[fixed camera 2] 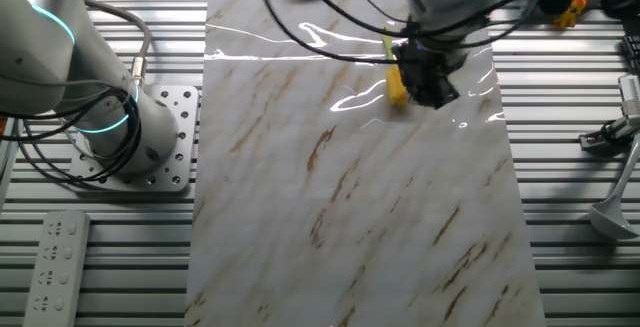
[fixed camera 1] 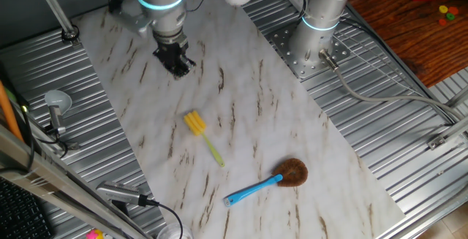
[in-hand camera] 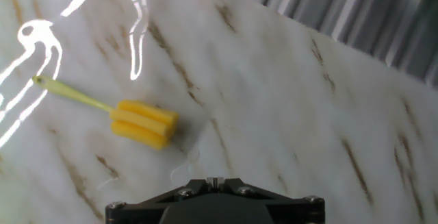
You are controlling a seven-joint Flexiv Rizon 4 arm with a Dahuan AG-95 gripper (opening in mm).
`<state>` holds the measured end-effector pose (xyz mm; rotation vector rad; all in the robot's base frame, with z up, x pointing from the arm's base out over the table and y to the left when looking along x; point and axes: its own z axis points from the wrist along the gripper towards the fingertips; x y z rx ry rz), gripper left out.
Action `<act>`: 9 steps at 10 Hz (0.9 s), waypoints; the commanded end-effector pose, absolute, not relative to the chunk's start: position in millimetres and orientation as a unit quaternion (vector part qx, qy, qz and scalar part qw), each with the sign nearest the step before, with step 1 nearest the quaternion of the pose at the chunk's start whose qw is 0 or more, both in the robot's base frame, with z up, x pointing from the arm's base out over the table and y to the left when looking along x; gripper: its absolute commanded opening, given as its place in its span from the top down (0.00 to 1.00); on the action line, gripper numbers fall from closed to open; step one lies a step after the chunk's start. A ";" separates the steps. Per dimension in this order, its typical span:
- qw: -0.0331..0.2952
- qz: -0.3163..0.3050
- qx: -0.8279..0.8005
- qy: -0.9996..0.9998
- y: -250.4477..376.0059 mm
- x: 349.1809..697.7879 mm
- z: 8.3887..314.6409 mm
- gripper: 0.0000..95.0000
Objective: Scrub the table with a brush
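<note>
The small brush (fixed camera 1: 196, 125), with a yellow bristle head and a thin pale handle, lies flat on the white marble-patterned table (fixed camera 1: 256, 100). My gripper (fixed camera 1: 178, 65) hangs above the table, up and to the left of the brush and apart from it. Its jaws look shut and hold nothing. In the other fixed view the gripper (fixed camera 2: 432, 87) hides part of the brush (fixed camera 2: 396, 86). In the hand view the brush (in-hand camera: 144, 123) lies left of and beyond the fingertips (in-hand camera: 215, 181), on the table (in-hand camera: 294, 94), handle pointing left.
A larger blue-handled brush with round brown bristles (fixed camera 1: 270, 182) lies on the table near its lower edge. Ribbed grey metal panels (fixed camera 1: 409, 151) flank the table. A second arm's base (fixed camera 1: 314, 42) stands on the right panel. A camera with a cable is mounted over a panel.
</note>
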<state>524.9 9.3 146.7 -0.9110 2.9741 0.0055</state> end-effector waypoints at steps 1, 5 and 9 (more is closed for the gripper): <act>0.018 -0.005 -0.354 0.935 31.2 540.6 130.1 1.00; 0.015 -0.007 -0.379 0.925 27.5 536.2 128.5 1.00; 0.027 -0.005 -0.508 0.861 23.8 536.1 128.7 1.00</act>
